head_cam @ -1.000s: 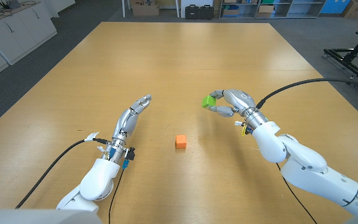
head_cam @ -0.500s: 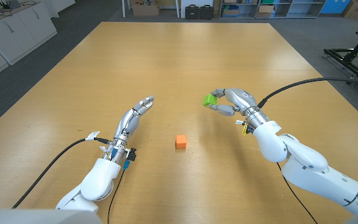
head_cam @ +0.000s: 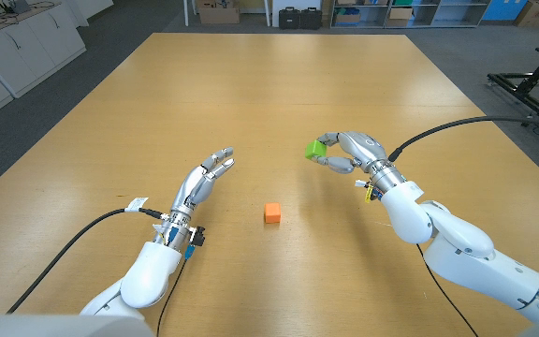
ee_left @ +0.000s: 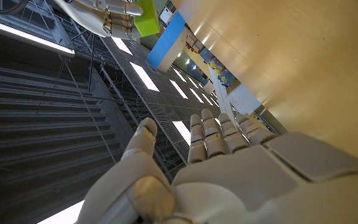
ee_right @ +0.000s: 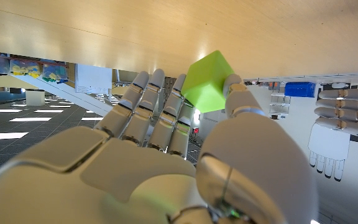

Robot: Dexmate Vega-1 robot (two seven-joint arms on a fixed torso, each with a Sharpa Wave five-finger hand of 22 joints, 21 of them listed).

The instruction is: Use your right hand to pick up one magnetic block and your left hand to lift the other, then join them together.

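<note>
Presently, the right hand (head_cam: 349, 153) is raised above the wooden table (head_cam: 279, 94) on the right side, its arm entering from the near right corner. It pinches the green block (head_cam: 315, 149) between the thumb and the fingertips, the remaining fingers curled alongside; the right wrist view confirms the hold, with the green block (ee_right: 207, 81) seated against the thumb and the fingers (ee_right: 157, 115) lined up beside it. The block is clear of the table surface.

The left hand (head_cam: 204, 178) reaches forward on the left side, its arm entering from the near left corner. Its fingers are extended and slightly apart, holding nothing (the left wrist view shows the fingers (ee_left: 219, 134) straight and close together, the thumb set off to one side). Whether the hand touches the table cannot be told.

The orange block (head_cam: 272, 212) sits on the table between the two hands, nearer the robot than either, apart from both.

A black cable (head_cam: 64, 257) trails along the left forearm, and another runs to the right wrist.
</note>
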